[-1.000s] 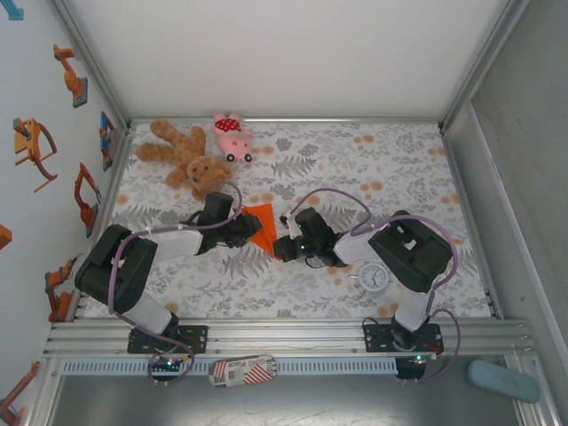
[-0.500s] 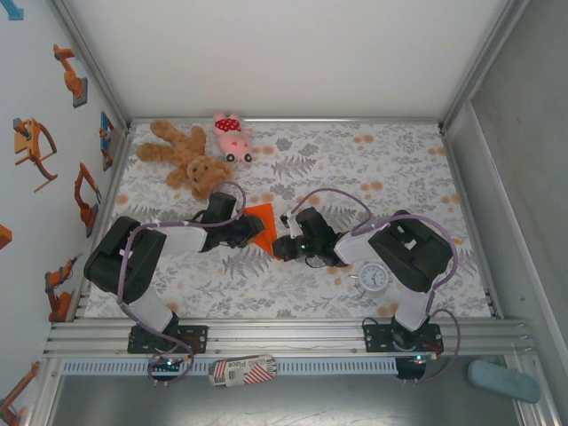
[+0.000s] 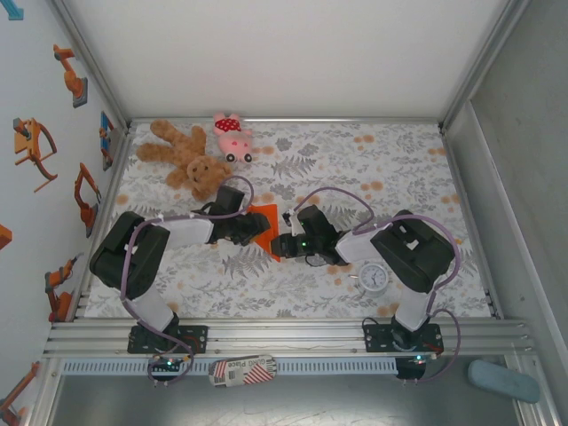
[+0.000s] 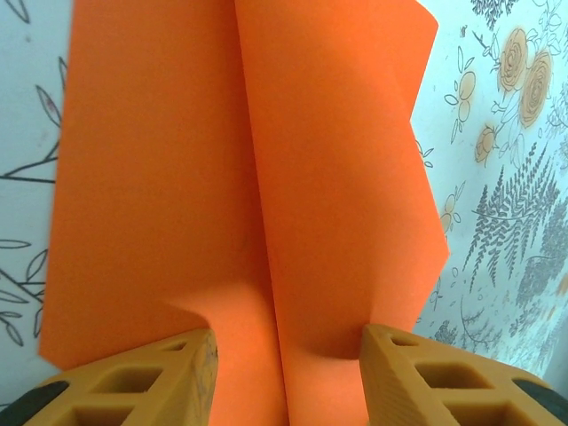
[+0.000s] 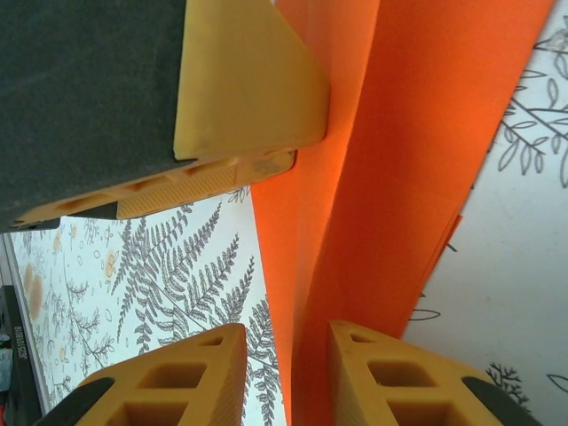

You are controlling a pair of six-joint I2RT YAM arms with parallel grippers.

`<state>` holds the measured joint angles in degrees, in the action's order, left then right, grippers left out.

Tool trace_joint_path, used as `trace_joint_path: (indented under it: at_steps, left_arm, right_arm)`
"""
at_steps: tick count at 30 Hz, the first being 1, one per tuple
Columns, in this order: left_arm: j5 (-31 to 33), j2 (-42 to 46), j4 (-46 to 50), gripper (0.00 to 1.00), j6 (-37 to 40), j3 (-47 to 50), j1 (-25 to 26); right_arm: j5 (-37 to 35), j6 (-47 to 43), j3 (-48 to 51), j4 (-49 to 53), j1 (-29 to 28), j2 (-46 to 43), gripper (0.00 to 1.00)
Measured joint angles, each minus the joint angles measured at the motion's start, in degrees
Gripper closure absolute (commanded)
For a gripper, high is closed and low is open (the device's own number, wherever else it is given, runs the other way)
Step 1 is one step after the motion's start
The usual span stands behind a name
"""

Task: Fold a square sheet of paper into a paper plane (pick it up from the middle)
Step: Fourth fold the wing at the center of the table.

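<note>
The orange sheet of paper (image 3: pixel 266 227) lies on the floral cloth between the two arms, folded narrow along a centre crease (image 4: pixel 257 222). My left gripper (image 3: pixel 252 227) reaches over it from the left. In the left wrist view its fingers (image 4: pixel 133 382) stand wide apart on either side of the crease, and the gripper (image 4: pixel 288 377) is open. My right gripper (image 3: pixel 284 241) meets the paper from the right. It is open (image 5: pixel 288 377), with a raised orange fold (image 5: pixel 355 231) running into the gap. A left finger (image 5: pixel 240 89) sits against the paper just ahead.
A brown teddy bear (image 3: pixel 188 158) and a pink plush pig (image 3: pixel 232 136) lie at the back left. A small white clock (image 3: pixel 373 279) stands beside the right arm's elbow. The floral cloth (image 3: pixel 390 169) is bounded by metal rails and side walls.
Both grippers have opened wider. The left gripper has slid right, further over the paper. The right gripper has stayed roughly in place.
</note>
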<state>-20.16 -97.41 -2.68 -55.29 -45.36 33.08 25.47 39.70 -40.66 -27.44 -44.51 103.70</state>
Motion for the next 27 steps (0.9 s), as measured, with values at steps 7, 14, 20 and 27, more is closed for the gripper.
trace_joint_path:
  at_steps: [7,14,20,27]
  left_arm:
    - [0.04,-1.62,3.17,0.48,0.90,-2.95,0.44]
    - [0.04,-2.54,4.63,0.47,1.11,-4.44,0.66]
    - [0.07,-2.64,5.29,0.47,1.46,-4.83,0.66]
    - [1.05,-2.08,6.82,0.46,2.01,-5.27,1.03]
  right_arm:
    - [-0.48,1.29,-0.72,1.75,0.09,-0.02,0.72]
    - [-1.31,2.91,-1.36,3.54,0.20,0.00,0.77]
    - [-1.97,4.79,-1.46,4.66,0.52,0.00,0.87]
    - [-2.14,5.99,-1.49,5.35,0.81,0.20,0.94]
